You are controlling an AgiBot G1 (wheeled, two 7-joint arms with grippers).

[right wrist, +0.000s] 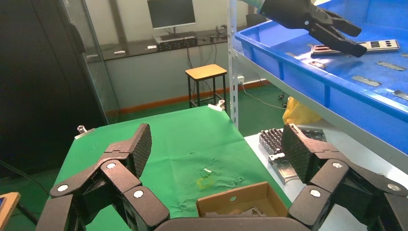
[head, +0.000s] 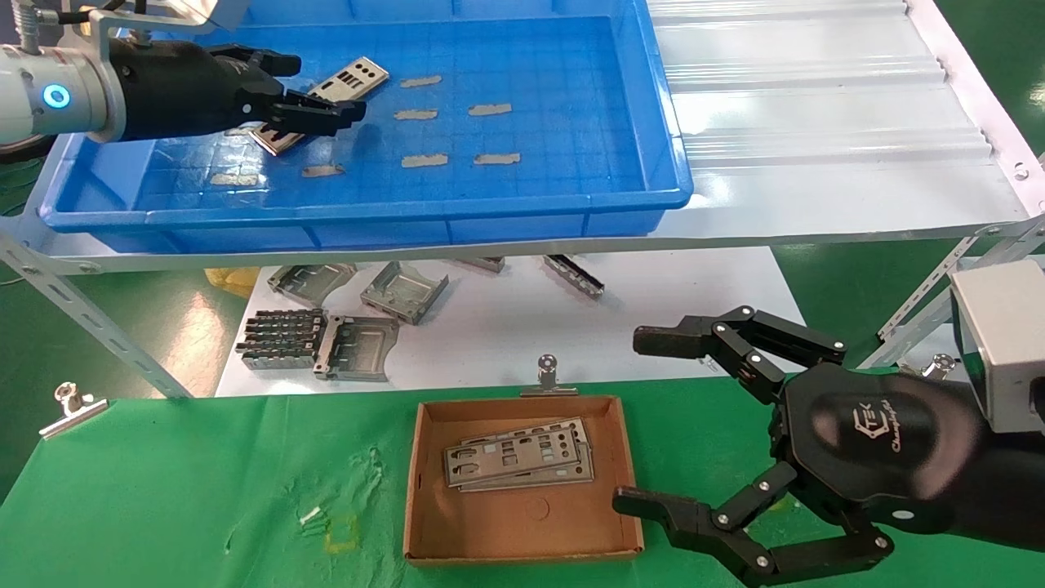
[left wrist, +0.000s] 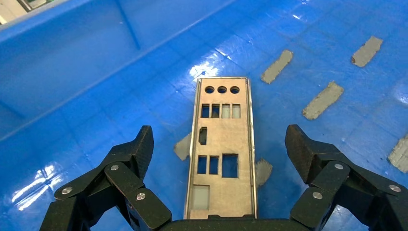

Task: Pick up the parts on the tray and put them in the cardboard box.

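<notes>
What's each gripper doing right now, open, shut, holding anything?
Left gripper: open, jaws straddling the last plate in the blue tray, holding nothing.
Right gripper: open, empty, beside the cardboard box.

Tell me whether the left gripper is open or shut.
Open. The left gripper hangs over the part in the tray, its fingers spread wide on either side, touching nothing.

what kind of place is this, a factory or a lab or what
Probably a factory-style test workshop: a blue tray on a slotted metal rack holds a punched metal plate, more plates fill a cardboard box, and folded brackets lie below.
</notes>
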